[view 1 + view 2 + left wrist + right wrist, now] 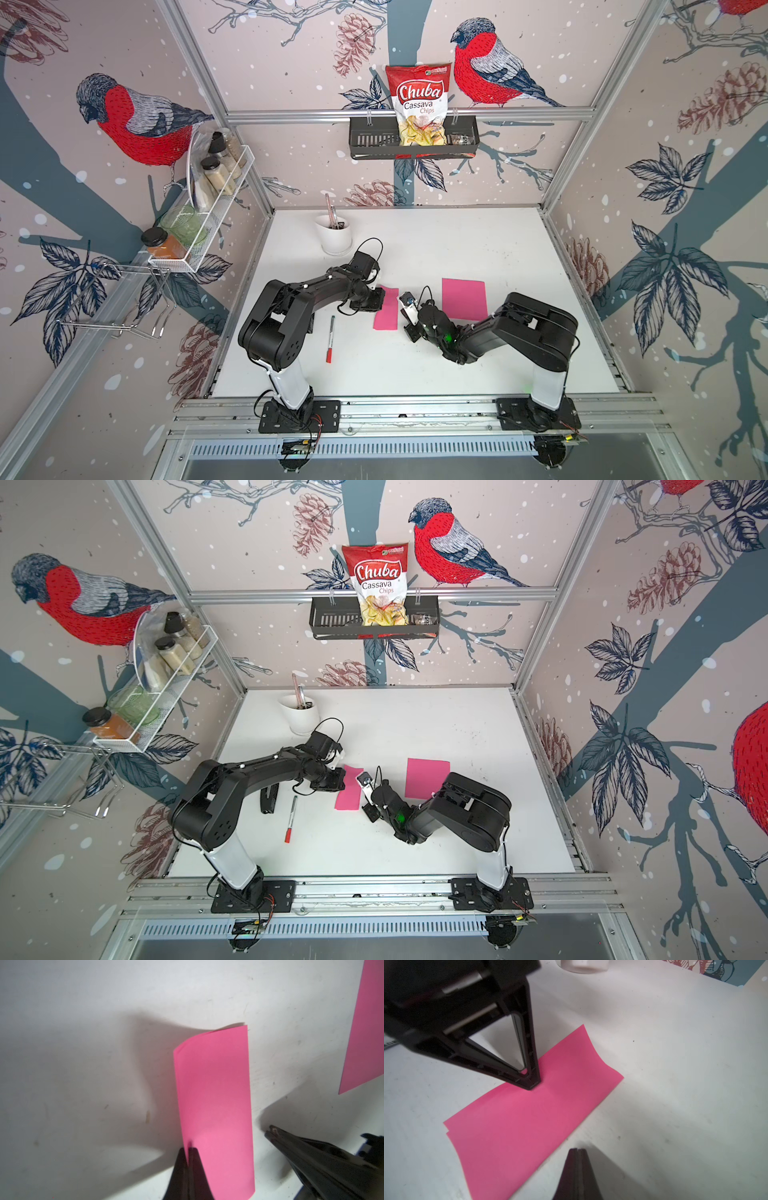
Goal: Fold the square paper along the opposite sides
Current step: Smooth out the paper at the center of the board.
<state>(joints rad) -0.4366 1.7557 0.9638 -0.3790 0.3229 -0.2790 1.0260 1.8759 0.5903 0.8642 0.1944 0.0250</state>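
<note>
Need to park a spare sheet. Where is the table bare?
Bare: the far table right of the white cup, beyond the flat pink sheet; the near strip between marker and right arm. Crowded: the middle, where left gripper and right gripper meet at the folded paper.

Closed left pincer (532,1084) tips touch the folded pink paper (529,1126) — closed right pincer (577,1150) just beside.

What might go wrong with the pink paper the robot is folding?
1. The left gripper presses the folded paper at one spot only, and one end curls up, so the paper may spring open.
2. One corner shows the layers slightly offset, so the crease may set crooked.
</note>
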